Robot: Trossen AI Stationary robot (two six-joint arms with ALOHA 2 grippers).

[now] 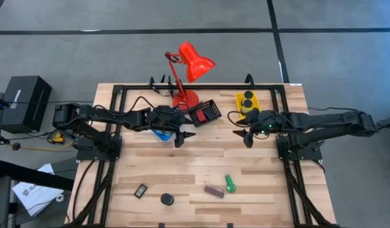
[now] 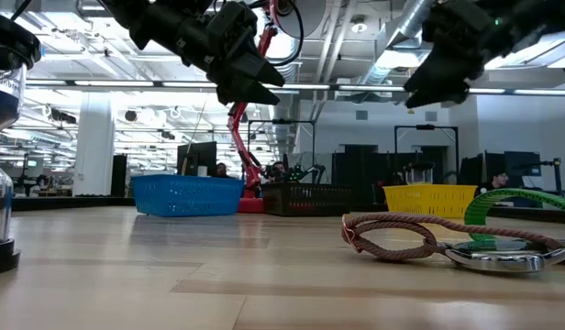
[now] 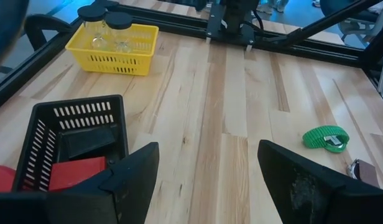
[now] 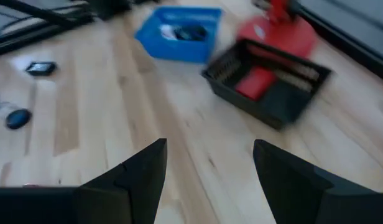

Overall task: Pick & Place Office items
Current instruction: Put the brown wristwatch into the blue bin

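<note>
Office items lie scattered on the bench (image 1: 182, 164), none held.
Both sets of fingers, left (image 1: 182, 137) and right (image 1: 244, 136), hang spread and empty; green-strapped watch (image 1: 229, 183), brown-strapped watch (image 1: 214, 191) well beyond them.

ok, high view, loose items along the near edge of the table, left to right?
Small black rectangular item → black round piece → brown-strapped watch → green-strapped watch.
</note>
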